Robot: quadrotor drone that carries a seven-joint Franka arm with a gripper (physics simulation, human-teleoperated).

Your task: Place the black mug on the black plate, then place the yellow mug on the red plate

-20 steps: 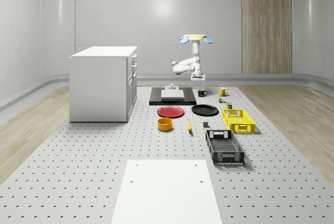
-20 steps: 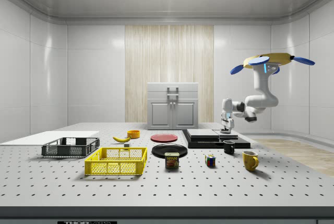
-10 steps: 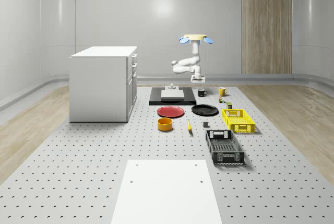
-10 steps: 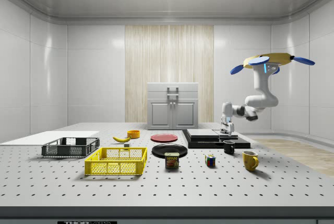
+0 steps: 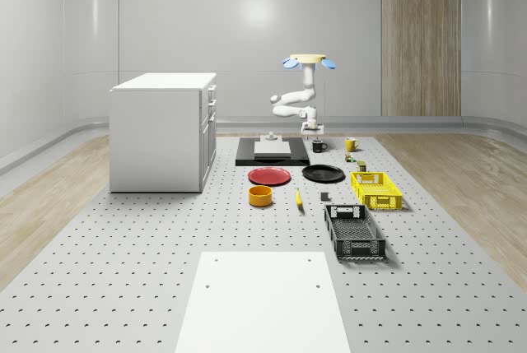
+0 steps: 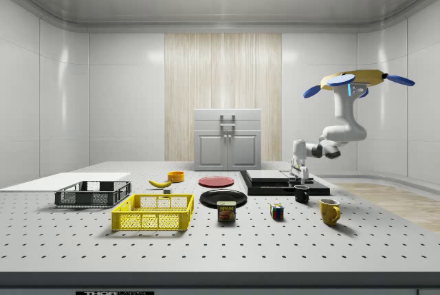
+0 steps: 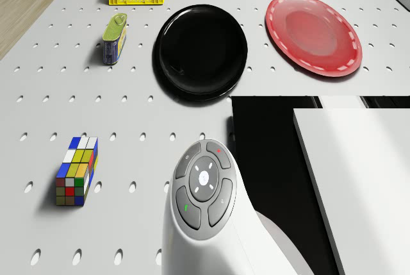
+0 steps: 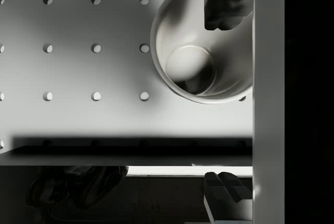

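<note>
Whole-scene view: the drone (image 5: 306, 60) hovers over the far end of the perforated grey table (image 5: 123, 271), arm bent down so the hand (image 5: 312, 132) hangs just above the small black ceramic mug (image 5: 319, 146), beside the black slab (image 5: 272, 152).

Side view: mug (image 6: 301, 194) sits upright on the table, hand (image 6: 298, 175) right over it, not touching as far as I can tell.

Drone view: round glossy black plate (image 7: 203, 51) near, red plate (image 7: 313, 34) beside it.

Wrist view: fingers (image 8: 225, 0) spread wide, one over the mug's rim (image 8: 206, 41), holding nothing. Looks rigid, light, glazed and probably slippery, so I'd pinch the wall across the rim, away from the handle.
</note>
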